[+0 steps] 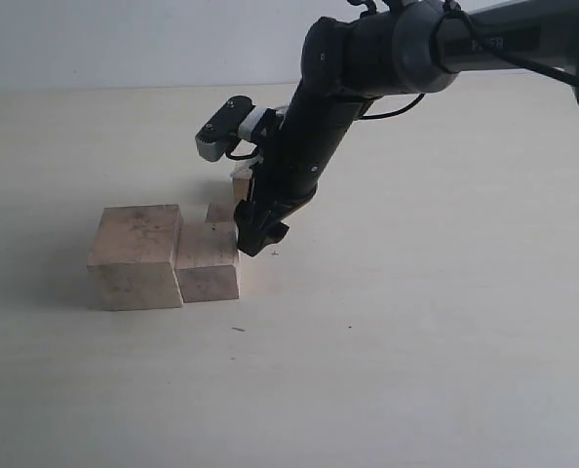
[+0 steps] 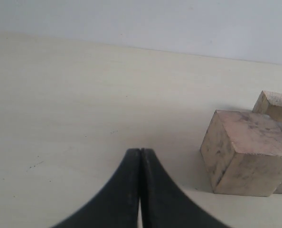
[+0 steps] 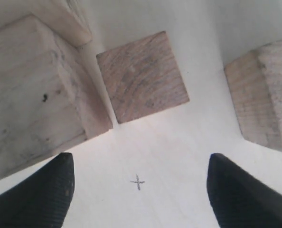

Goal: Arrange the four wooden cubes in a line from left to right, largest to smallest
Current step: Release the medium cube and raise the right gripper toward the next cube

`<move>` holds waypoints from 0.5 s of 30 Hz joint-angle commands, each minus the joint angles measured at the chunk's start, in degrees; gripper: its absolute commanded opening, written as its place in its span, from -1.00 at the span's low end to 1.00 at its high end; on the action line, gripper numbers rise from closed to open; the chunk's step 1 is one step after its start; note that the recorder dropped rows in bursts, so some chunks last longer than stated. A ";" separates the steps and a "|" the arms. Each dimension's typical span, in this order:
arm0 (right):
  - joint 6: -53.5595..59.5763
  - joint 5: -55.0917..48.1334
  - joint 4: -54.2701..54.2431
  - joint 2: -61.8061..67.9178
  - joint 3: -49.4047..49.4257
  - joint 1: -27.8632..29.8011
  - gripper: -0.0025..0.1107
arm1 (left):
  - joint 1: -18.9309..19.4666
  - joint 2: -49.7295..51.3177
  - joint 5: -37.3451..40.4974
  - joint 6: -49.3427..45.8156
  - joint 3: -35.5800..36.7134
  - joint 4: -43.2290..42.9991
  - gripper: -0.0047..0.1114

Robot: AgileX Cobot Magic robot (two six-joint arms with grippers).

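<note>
The largest wooden cube [image 1: 134, 255] stands at the left with the second-largest [image 1: 209, 261] touching its right side. A small cube [image 1: 220, 212] sits just behind the second, and another cube [image 1: 241, 182] lies farther back, half hidden by the arm. My right gripper [image 1: 260, 234] hangs low beside the second cube's right rear corner. It is open [image 3: 138, 190] and holds nothing, with the small cube [image 3: 141, 76] ahead, the second-largest [image 3: 36, 90] on one side and the far cube [image 3: 262, 95] on the other. My left gripper [image 2: 140, 153] is shut and empty, away from the largest cube [image 2: 245, 152].
A small pencil cross [image 3: 137, 182] marks the pale table between the right fingers. The right arm [image 1: 406, 49] slants down from the upper right. The table runs bare to the right and front of the cubes. The left arm is out of the exterior view.
</note>
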State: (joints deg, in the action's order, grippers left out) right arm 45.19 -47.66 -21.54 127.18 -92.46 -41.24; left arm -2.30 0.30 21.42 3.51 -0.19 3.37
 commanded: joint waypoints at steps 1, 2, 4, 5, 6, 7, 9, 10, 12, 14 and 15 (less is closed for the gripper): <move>-0.35 -3.79 0.78 -1.02 0.10 -0.11 0.32 | -0.44 -0.30 -0.80 -0.11 0.19 -0.18 -0.92; -0.35 -4.36 1.71 -1.81 0.10 -0.11 0.32 | -0.44 -0.30 -0.80 -0.11 0.19 -0.18 -0.92; -0.91 -4.48 3.35 -3.81 0.10 -0.11 0.32 | -0.44 -0.30 -0.80 -0.11 0.19 -0.18 -0.92; -0.88 -4.05 3.94 -4.68 0.10 -0.11 0.32 | -0.44 -0.30 -0.80 -0.11 0.19 -0.18 -0.92; -0.88 -3.15 4.62 -6.07 0.10 -0.11 0.32 | -0.44 -0.30 -0.80 -0.11 0.19 -0.18 -0.92; -0.88 -2.16 5.34 -6.95 0.10 -0.11 0.32 | -0.44 -0.30 -0.80 -0.11 0.19 -0.18 -0.92; -0.88 0.40 7.66 -8.88 0.10 -0.11 0.32 | -0.44 -0.30 -0.80 -0.11 0.19 -0.18 -0.92; -0.88 1.25 8.92 -9.49 0.10 -0.11 0.32 | -0.44 -0.30 -0.80 -0.11 0.19 -0.18 -0.92; -0.88 2.62 11.41 -10.35 0.10 -0.11 0.32 | -0.44 -0.30 -0.80 -0.11 0.19 -0.18 -0.92; -0.88 3.93 12.95 -10.41 0.10 -0.11 0.32 | -0.44 -0.30 -0.80 -0.11 0.19 -0.18 -0.92; -0.64 5.77 13.32 -10.15 0.10 -0.11 0.32 | -0.44 -0.30 -0.80 -0.11 0.19 -0.18 -0.92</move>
State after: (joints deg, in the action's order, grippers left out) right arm 44.46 -44.56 -9.71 117.14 -92.46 -41.24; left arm -2.30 0.30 21.42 3.40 -0.19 3.37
